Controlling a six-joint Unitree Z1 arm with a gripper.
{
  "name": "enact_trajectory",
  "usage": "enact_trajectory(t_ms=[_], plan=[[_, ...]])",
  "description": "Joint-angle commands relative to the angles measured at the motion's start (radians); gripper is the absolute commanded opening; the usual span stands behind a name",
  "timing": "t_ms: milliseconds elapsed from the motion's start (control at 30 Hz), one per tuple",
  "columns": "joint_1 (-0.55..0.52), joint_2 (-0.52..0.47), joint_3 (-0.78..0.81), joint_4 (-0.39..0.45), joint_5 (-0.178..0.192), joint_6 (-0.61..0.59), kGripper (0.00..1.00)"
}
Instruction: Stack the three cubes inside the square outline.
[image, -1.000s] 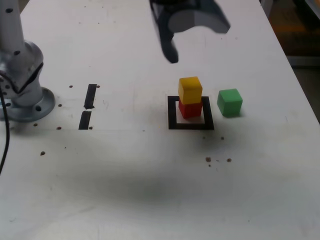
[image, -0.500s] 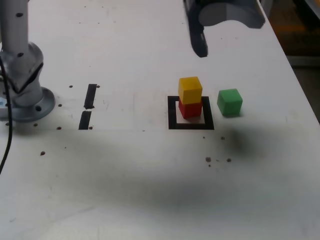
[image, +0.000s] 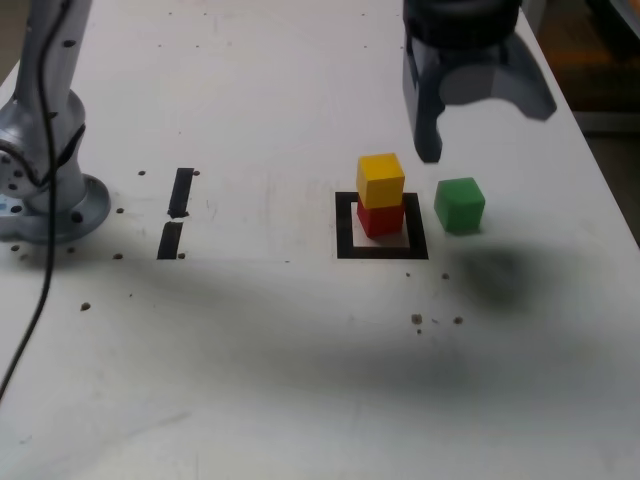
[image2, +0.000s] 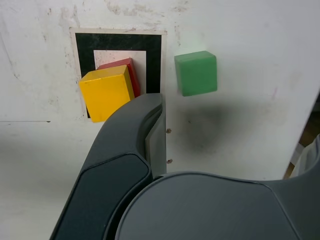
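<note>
The yellow cube (image: 381, 179) sits on the red cube (image: 381, 218) inside the square outline (image: 346, 232) of black tape. The green cube (image: 460, 204) rests on the white table just outside the outline, on the exterior view's right. My gripper (image: 484, 128) hangs open and empty above and slightly behind the green cube, one dark finger (image: 428, 140) pointing down. In the wrist view the yellow cube (image2: 105, 92) covers most of the red cube (image2: 129, 70), the outline (image2: 153, 52) frames them, and the green cube (image2: 196, 73) lies ahead of my gripper (image2: 235, 122).
The arm's grey base (image: 50, 195) stands at the exterior view's left. Two short black tape strips (image: 181, 192) (image: 170, 240) lie between it and the outline. Small dark specks (image: 436, 320) dot the table. The table edge (image: 600, 150) runs close on the right.
My gripper has moved toward the exterior view's right and come lower, from behind the stack to above the green cube. The cubes have not moved.
</note>
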Motion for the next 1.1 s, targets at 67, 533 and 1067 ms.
enact_trajectory(t_ms=[67,533,1067], plan=[[0.015,0.033,0.020,-0.036,-0.041,0.001,0.98],[0.041,0.079,0.076,-0.110,-0.105,0.003,0.97],[0.068,0.115,0.116,-0.160,-0.142,0.017,0.95]])
